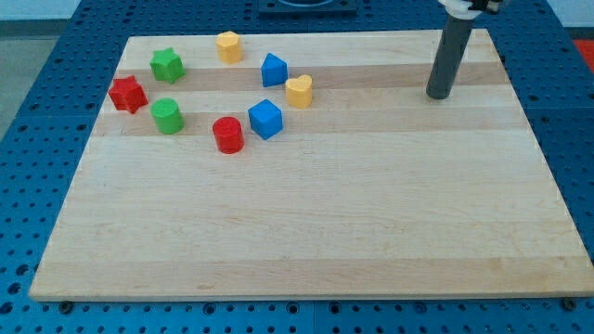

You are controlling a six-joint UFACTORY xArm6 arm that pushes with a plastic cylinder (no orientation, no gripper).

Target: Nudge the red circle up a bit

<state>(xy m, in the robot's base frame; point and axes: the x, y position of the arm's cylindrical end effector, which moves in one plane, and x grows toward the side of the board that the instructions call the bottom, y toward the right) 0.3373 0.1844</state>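
The red circle (227,134) is a short red cylinder on the wooden board (316,223), left of centre. A blue cube (265,119) stands just to its upper right, close beside it. A green circle (167,116) stands to its left. My tip (438,96) rests on the board at the view's upper right, far to the right of the red circle and well apart from every block.
A red star (127,94) and a green star (167,65) stand at the upper left. A yellow hexagon (229,45) stands near the top edge. A blue triangular block (274,70) and a yellow heart (299,91) stand above the blue cube.
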